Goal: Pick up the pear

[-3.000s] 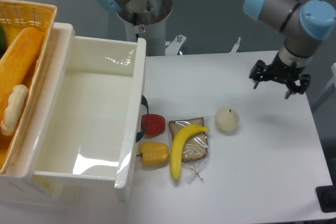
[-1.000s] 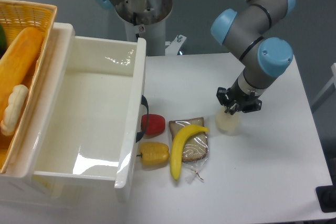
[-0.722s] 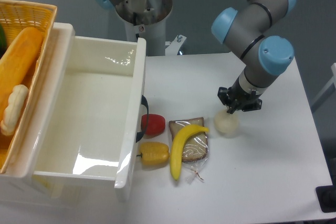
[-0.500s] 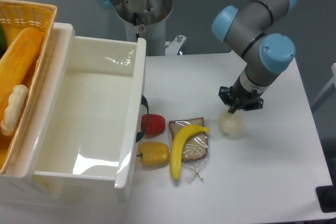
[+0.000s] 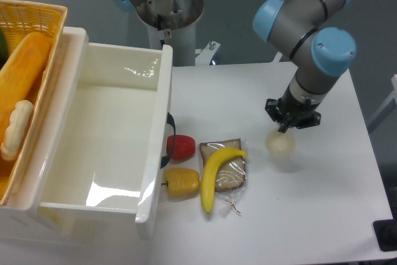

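Observation:
The pear (image 5: 280,144) is a small cream-white round fruit at the right of the white table (image 5: 322,215). It hangs just under my gripper (image 5: 284,130), which comes straight down on it and is shut on its top, by the stem. The stem itself is hidden between the fingers. A soft shadow lies below and to the right of the pear, so it looks slightly raised off the table.
A banana (image 5: 215,169) lies over a bagged slice of bread (image 5: 228,172) left of the pear. A yellow-orange bell pepper (image 5: 182,182) and a red object (image 5: 180,147) sit beside a large white bin (image 5: 102,134). A wicker basket (image 5: 28,48) is at far left.
My gripper came from the table's far right down onto the pear and shut on its top. Over the last half second gripper and pear have moved together a little right and up.

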{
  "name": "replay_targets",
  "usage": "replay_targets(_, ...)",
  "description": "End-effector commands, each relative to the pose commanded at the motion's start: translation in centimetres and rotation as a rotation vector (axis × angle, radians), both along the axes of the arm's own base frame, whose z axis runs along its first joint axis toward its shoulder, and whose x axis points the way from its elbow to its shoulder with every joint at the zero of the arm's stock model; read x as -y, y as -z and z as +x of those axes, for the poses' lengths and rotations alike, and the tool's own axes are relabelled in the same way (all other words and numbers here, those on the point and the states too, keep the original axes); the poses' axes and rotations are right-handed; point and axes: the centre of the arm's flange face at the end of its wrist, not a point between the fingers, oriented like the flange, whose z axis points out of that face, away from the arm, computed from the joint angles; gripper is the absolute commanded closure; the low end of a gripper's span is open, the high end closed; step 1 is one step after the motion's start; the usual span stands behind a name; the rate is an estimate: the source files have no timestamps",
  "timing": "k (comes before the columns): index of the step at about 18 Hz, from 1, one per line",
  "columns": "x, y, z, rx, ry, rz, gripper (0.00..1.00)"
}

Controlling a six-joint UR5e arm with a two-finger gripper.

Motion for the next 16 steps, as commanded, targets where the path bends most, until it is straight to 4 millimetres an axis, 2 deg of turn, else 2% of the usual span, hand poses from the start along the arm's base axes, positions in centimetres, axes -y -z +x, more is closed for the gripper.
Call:
replay_targets(5,2.0,-4.6,-2.2,-0.004,0.009,0.001,1.00)
replay_targets(8,2.4,-6.3,-2.8,-0.029,0.073,-0.031,1.00)
replay_targets(11,3.1,-7.6,-3.4,-0.029,0.073,-0.039,1.00)
replay_targets(16,4.2,-7.8,-3.3,-0.020,0.113,-0.058,1.00)
